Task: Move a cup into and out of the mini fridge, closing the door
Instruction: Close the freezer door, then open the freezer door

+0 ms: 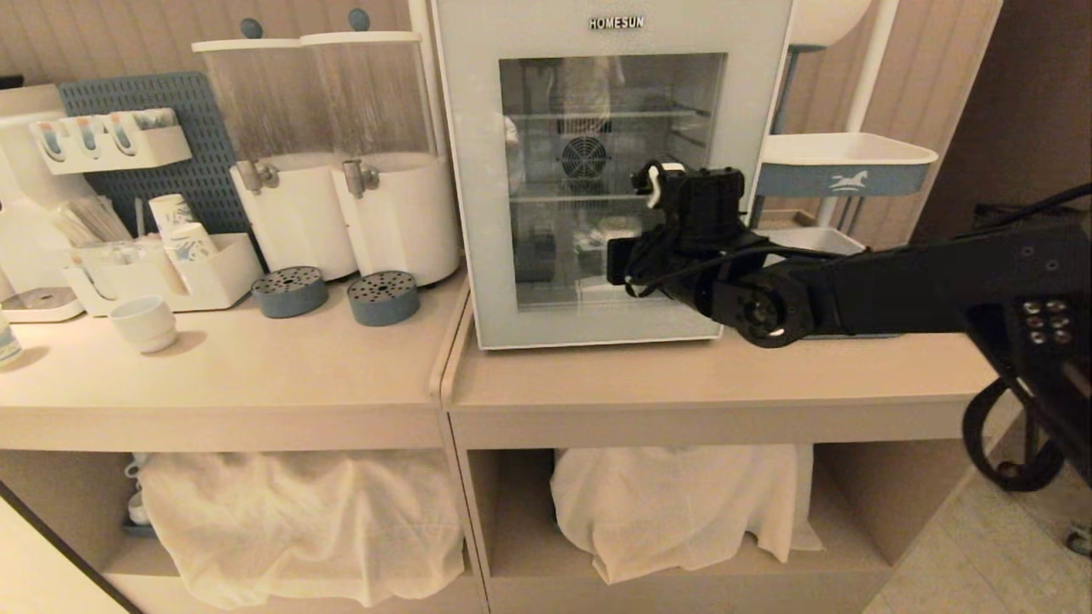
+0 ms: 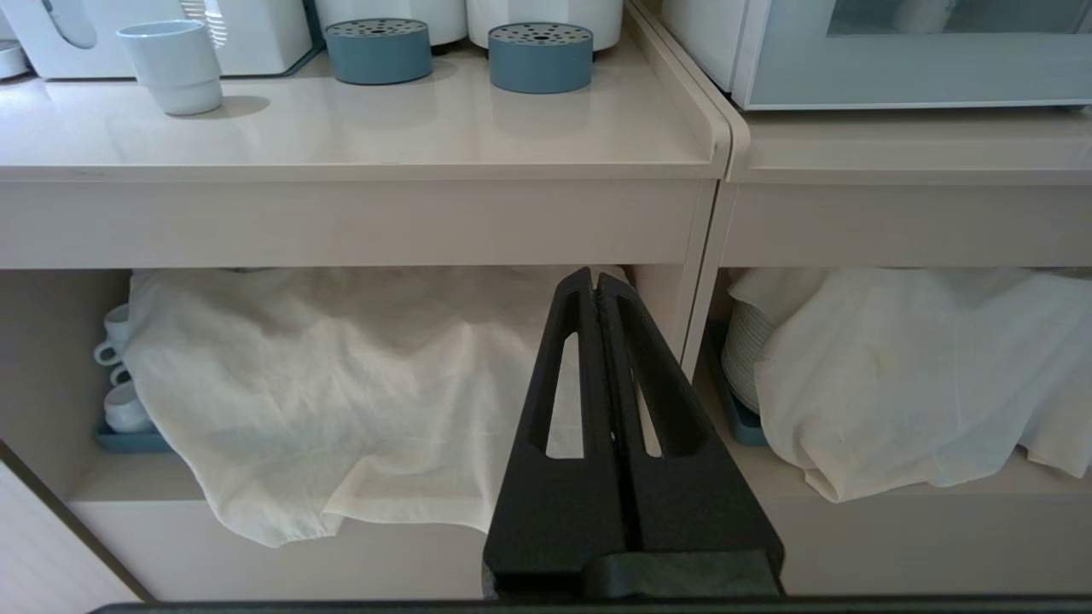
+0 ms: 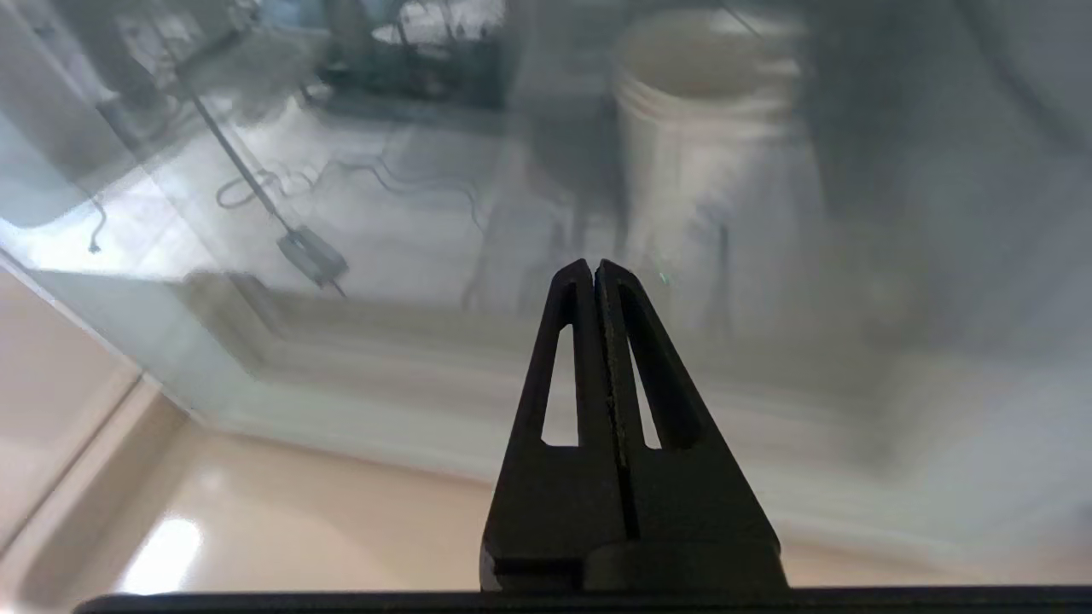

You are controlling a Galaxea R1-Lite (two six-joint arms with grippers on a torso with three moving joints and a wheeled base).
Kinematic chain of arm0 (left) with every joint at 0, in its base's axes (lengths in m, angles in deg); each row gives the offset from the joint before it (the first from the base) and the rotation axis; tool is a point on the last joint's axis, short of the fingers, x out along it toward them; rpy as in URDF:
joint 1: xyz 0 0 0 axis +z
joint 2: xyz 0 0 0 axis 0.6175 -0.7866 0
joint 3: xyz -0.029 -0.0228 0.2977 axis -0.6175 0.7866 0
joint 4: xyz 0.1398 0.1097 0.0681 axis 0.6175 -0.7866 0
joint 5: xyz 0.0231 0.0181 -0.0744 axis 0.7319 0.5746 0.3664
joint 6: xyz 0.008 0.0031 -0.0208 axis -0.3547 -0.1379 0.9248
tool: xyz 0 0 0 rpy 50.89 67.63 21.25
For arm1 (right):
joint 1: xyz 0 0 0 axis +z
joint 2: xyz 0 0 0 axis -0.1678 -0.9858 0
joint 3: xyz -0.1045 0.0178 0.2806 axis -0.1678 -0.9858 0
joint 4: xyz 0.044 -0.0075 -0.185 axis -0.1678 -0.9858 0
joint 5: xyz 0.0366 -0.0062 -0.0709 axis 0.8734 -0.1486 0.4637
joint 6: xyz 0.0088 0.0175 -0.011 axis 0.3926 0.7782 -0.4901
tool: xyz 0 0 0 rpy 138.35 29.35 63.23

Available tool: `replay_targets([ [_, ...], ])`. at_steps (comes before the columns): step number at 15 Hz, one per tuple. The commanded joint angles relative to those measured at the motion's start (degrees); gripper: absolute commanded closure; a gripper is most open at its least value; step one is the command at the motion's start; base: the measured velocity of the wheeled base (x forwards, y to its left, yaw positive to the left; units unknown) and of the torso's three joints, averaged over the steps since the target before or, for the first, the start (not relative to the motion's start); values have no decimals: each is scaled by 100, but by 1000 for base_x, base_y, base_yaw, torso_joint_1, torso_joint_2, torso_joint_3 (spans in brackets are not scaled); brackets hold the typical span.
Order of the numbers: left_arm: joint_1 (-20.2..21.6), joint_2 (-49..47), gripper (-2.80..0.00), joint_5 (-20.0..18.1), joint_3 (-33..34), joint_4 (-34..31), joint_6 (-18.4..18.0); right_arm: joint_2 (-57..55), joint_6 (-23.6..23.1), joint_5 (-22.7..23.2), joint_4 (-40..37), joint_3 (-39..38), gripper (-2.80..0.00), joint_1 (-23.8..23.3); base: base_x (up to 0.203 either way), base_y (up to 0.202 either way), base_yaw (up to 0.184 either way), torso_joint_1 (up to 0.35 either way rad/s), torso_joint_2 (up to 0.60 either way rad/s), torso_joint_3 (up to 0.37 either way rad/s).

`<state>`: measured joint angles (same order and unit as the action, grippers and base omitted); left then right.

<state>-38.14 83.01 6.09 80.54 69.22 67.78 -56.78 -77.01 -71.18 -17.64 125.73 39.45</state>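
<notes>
Right tool (image 3: 595,266) pinched shut, empty, close before the closed glass door (image 1: 612,183) of the mini fridge (image 1: 478,170). Cup (image 3: 691,162) upright inside, beyond the pane. Right arm nearer; left tool (image 2: 595,275) shut, parked low.

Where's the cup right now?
In the right wrist view the cup stands inside the mini fridge, behind the closed glass door. The shut right gripper points at the glass just in front of it.
</notes>
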Motion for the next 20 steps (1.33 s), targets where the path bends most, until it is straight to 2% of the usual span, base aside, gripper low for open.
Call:
replay_targets([
  [1, 0, -7, 0, 0, 105, 6, 2, 1097, 40, 43, 68, -884, 0, -31, 0, 0, 0, 0, 0, 0],
  [3, 0, -7, 0, 0, 105, 6, 2, 1975, 71, 283, 84, -1675, 0, -249, 0, 0, 0, 0, 0, 0],
  [6, 0, -7, 0, 0, 101, 6, 2, 3616, 134, 903, -223, -2502, 0, -1041, 0, 0, 0, 0, 0, 0],
  [8, 0, -7, 0, 0, 97, 6, 2, 4516, 283, 1315, -681, -2805, 0, -1540, 0, 0, 0, 0, 0, 0],
  [10, 0, -7, 0, 0, 105, 6, 2, 5326, 439, 1539, -1294, -2932, 0, -1780, 0, 0, 0, 0, 0, 0],
  [13, 0, -7, 0, 0, 97, 6, 2, 6444, 809, 1567, -2229, -2889, 0, -1885, 0, 0, 0, 0, 0, 0],
  [18, 0, -7, 0, 0, 100, 6, 20, 8181, 1373, 1044, -3495, -3048, 0, -1908, 0, 0, 0, 0, 0, 0],
  [20, 0, -7, 0, 0, 105, 6, 20, 8769, 1618, 968, -3915, -3134, 0, -2035, 0, 0, 0, 0, 0, 0],
])
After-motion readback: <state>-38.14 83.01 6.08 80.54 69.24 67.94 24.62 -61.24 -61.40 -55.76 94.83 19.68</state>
